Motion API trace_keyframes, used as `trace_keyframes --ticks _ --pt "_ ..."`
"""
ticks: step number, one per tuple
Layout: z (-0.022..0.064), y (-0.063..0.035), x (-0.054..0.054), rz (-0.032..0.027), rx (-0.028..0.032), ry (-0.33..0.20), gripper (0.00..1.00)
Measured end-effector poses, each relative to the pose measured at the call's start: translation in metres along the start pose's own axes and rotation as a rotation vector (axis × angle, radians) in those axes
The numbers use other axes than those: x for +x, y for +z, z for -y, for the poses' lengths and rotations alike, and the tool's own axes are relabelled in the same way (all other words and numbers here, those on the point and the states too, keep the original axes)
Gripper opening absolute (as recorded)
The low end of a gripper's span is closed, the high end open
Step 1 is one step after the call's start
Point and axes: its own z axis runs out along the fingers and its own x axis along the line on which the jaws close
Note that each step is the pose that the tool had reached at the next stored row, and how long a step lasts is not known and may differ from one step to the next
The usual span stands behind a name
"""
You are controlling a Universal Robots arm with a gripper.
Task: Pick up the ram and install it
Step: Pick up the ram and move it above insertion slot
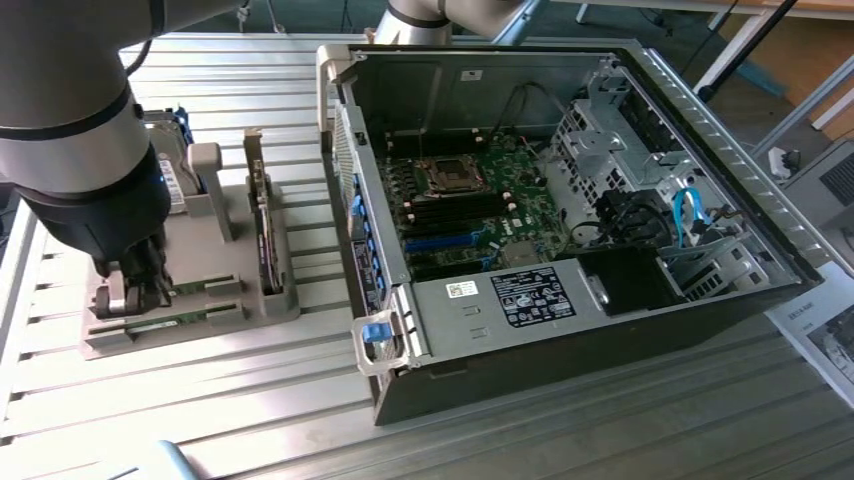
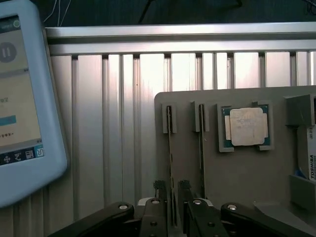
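- Wrist view first: my fingers are spread open, one on each side of the ram. There's a sliver of gap on both sides, so nothing's gripped yet.
- The ram stands on its long edge in a slot of the grey holder tray. A second stick sits just beside it in the next slot. The square processor and the hard drive are further along the same tray.
- Handling guess: it's a thin, light, stiff board, not something to squeeze hard or twist. I reckon it would crack before it flexes much.
- The flat faces look like the place to pinch. I'd want to stay off the contact edge and stay square so it doesn't tilt in the slot.
- The neighbour stick is close, so the finger on that side hasn't got much room.
- Exterior view: my arm comes down almost vertical over the tray. The wrist points straight at the surface and the fingers are down among the slots.
- The open PC case with its motherboard lies on the same surface, over on the exterior view's right. It's well apart from where I am.
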Motion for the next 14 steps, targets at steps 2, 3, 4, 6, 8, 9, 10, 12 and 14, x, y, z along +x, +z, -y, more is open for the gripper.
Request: trace_keyframes --ticks 2,3,4,6,8,9,10,12,14 --pt "0.0002 0.0038 0.001 0.0000 0.0000 0.000 0.24" --pt "0.0003 0.0057 0.001 -0.0001 0.0000 -0.001 0.24" --pt "0.0003 0.0076 0.001 -0.0001 0.0000 -0.001 0.24" --pt "0.0006 0.0131 0.002 -0.0001 0.0000 -0.001 0.24" --pt "0.0007 0.0167 0.003 -0.0001 0.0000 -0.001 0.24" --pt "0.0008 0.0185 0.003 -0.0001 0.0000 -0.002 0.24" --pt "0.0009 0.0201 0.003 -0.0002 -0.0001 -0.002 0.24" --pt "0.0011 0.0258 0.004 -0.0002 0.0000 -0.002 0.24" --pt "0.0013 0.0298 0.004 -0.0001 0.0001 -0.002 0.24"
